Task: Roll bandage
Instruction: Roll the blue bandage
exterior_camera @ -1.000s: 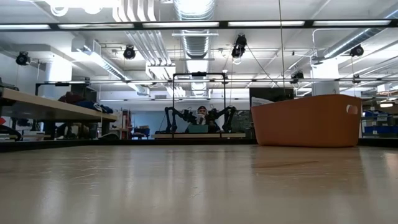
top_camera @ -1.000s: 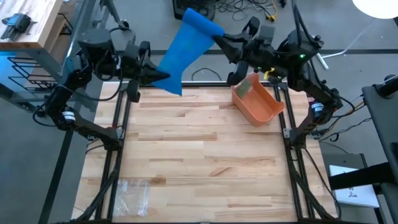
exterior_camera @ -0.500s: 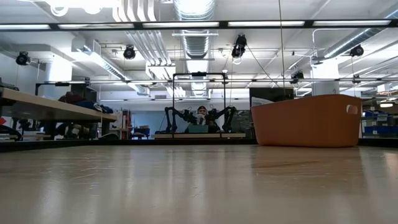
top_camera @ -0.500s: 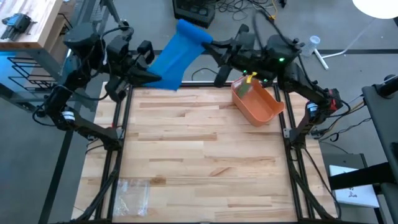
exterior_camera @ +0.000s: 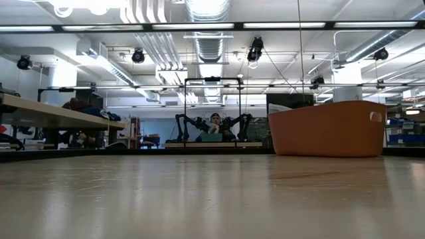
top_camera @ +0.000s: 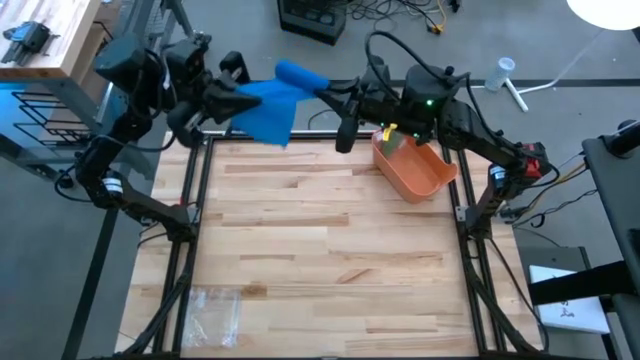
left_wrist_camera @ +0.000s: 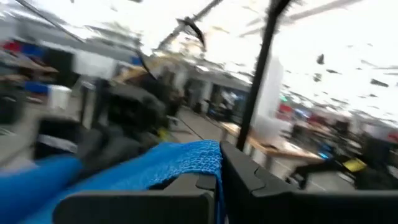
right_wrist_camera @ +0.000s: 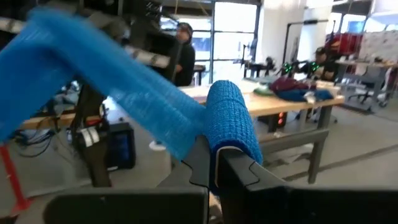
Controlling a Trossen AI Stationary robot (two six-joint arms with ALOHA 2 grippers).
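Bandage (top_camera: 268,105) btwn both claws, midair

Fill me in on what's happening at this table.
Both arms hold a blue bandage in the air beyond the table's far edge. The left pincer is shut on one end, and the right pincer is shut on the rolled end. An orange bin sits on the wooden table near the right arm.
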